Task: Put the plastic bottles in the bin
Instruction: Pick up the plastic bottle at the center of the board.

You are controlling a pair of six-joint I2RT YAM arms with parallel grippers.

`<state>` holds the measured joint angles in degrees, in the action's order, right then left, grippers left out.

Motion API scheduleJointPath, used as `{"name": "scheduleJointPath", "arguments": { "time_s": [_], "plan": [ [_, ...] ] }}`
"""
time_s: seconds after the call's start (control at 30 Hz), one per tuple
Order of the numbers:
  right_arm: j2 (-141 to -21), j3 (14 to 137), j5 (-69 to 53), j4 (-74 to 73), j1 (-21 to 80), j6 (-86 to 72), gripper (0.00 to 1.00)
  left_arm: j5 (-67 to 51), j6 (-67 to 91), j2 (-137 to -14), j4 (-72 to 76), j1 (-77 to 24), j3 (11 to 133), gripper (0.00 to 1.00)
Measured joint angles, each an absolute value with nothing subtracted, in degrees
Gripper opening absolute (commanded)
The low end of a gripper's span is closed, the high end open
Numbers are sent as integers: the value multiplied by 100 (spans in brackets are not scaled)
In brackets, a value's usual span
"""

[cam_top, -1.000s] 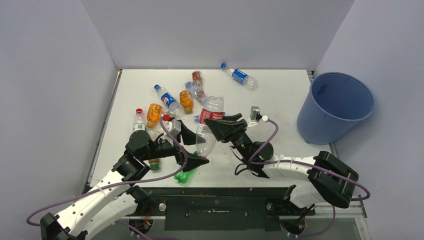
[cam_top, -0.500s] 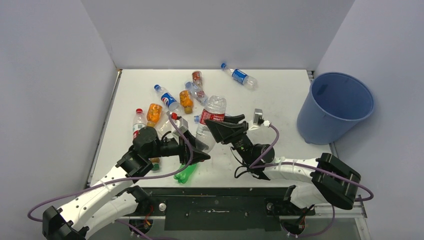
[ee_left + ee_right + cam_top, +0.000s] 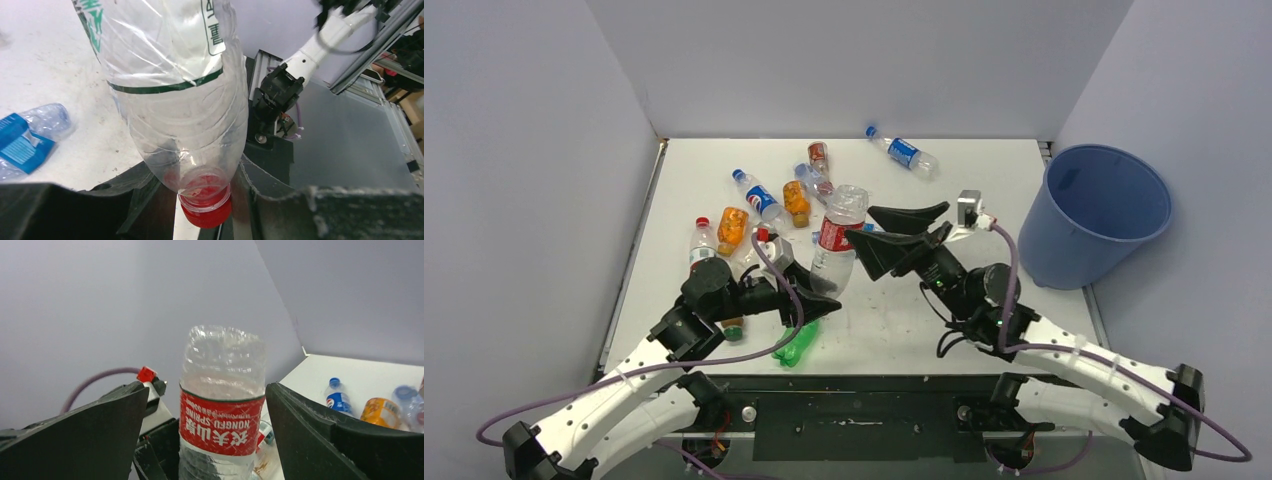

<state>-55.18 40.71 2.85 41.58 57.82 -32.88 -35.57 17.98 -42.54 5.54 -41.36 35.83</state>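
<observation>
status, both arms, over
Left gripper shut on clear red-labelled plastic bottle, cap down. Right gripper open, straddling it. Right arm between bottle and round blue plastic bin.

The work surface is a flat white rectangular tabletop [image 3: 694, 165], enclosed on the left, rear and right by plain matte pale lavender-grey wall panels [image 3: 854, 60]. A black metal mounting plate [image 3: 864, 412] runs along its near edge. Lighting is even and diffuse, producing only soft shadows.
</observation>
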Motion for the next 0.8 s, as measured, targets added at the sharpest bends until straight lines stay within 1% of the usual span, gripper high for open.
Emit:
{"name": "scheduleJointPath", "arguments": {
  "time_s": [0.13, 0.23, 0.33, 0.5, 0.53, 0.6, 0.63, 0.67, 0.73, 0.77, 0.8],
  "plan": [
    [-5153, 5137, 432, 2294, 5782, -2915, 90, -3282, 1658, -4165, 530, -4206, 3583, 0],
    [-5376, 6086, 473, 1087, 5782, -2718, 90, -3116, 1546, -4176, 464, -4276, 3583, 0],
    [-5793, 6845, 473, 209, 5782, -2589, 90, -2993, 1439, -4176, 447, -4375, 3583, 0],
    [-6359, 7118, 517, -797, 5780, -2510, 90, -2786, 1293, -4158, 362, -4547, 3583, 0],
    [-6460, 7164, 515, -950, 5780, -2508, 91, -2733, 1280, -4154, 263, -4571, 3579, 0],
    [-6617, 7293, 515, -1260, 5793, -2506, 96, -2687, 1258, -4158, 176, -4584, 3570, 0],
    [-6650, 7328, 515, -1330, 5793, -2506, 97, -2665, 1249, -4158, 145, -4598, 3570, 0],
    [-6670, 7369, 517, -1428, 5791, -2499, 89, -2652, 1236, -4160, 137, -4609, 3570, 0],
    [-6663, 7393, 515, -1507, 5791, -2493, 68, -2646, 1205, -4163, 132, -4630, 3570, 0],
    [-6654, 7393, 504, -1509, 5804, -2486, 59, -2624, 1184, -4165, 130, -4648, 3570, 2],
    [-6652, 7393, 489, -1516, 5822, -2495, 53, -2602, 1170, -4171, 117, -4659, 3570, 18]
  ]
}}
